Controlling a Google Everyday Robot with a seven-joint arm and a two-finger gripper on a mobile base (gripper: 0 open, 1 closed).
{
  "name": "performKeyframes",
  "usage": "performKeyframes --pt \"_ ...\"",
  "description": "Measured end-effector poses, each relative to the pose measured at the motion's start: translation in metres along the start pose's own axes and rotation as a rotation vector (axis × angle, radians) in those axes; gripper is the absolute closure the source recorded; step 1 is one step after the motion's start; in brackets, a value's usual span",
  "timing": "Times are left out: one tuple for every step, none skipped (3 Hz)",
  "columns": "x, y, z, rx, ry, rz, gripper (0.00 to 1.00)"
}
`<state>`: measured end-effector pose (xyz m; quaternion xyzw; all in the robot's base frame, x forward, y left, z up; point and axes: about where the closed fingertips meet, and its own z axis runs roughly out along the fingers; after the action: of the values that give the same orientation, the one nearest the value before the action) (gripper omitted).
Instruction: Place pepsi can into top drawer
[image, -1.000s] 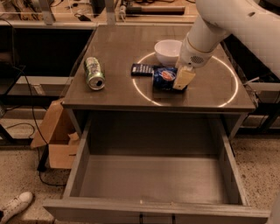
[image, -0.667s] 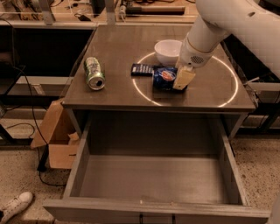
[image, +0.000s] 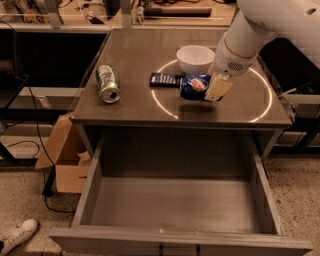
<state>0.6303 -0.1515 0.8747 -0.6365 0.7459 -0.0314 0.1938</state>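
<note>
**Blue can raised off the counter, drawer open below**

The pincer (image: 218, 88) hangs over the right half of the counter (image: 135, 55), clenched on the right end of the blue can (image: 192, 86). One pale finger lies across the can's end. The can lies sideways in the grip.

Compared with a second ago, pincer and can have shifted slightly to the right and a little upward. A shadow now shows on the counter under the can, so it appears to be lifted clear. By that reading the pick-up is done, and the carry forward and down into the drawer (image: 89, 185) is what remains. The drawer stands pulled fully out in front of the counter, with nothing seen inside it.

A flat dark packet (image: 164, 79) lies just left of the can. A white bowl (image: 195, 57) stands behind it, and a green can (image: 107, 83) lies on its side well to the left.

Markings: the blue can shows a round red, white and blue logo, but no lettering on it can be read. The printing on the green can and the packet cannot be read either.
</note>
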Motion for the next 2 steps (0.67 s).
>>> performKeyframes --pt "0.005 0.016 -0.017 0.026 -0.003 0.015 1.00" --pt "0.007 0.030 -0.026 0.049 -0.011 0.027 1.00"
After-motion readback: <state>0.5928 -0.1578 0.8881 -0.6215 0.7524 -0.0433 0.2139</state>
